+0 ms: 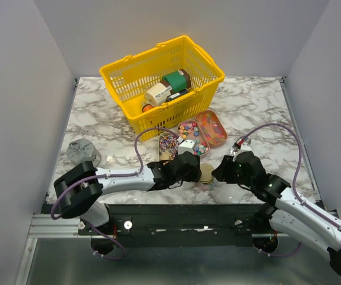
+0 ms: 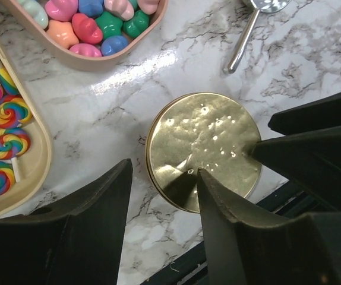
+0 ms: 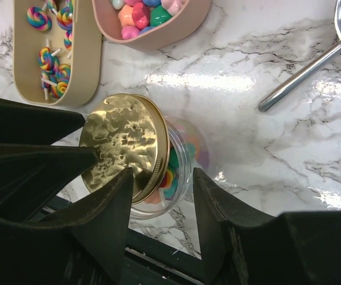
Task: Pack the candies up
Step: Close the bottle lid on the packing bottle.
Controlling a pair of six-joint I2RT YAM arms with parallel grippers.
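The candies lie in three oval trays (image 1: 212, 127): striped lollipops (image 2: 4, 136) in one, and pink, blue, green and orange sweets (image 2: 93, 24) in another. A clear jar (image 3: 179, 169) with a gold lid (image 3: 123, 142) stands near the table's front edge (image 1: 207, 173), with coloured candies showing through its wall. My left gripper (image 2: 161, 172) is open just left of the lid (image 2: 203, 148), with one finger over its rim. My right gripper (image 3: 161, 178) is open, its jaws either side of the jar's near edge, not pressing it.
A yellow basket (image 1: 129, 71) with bottles and cans stands behind the trays. A metal spoon (image 3: 301, 71) lies on the marble right of the jar. A grey crumpled object (image 1: 81, 150) sits at the left edge. The two grippers nearly meet over the jar.
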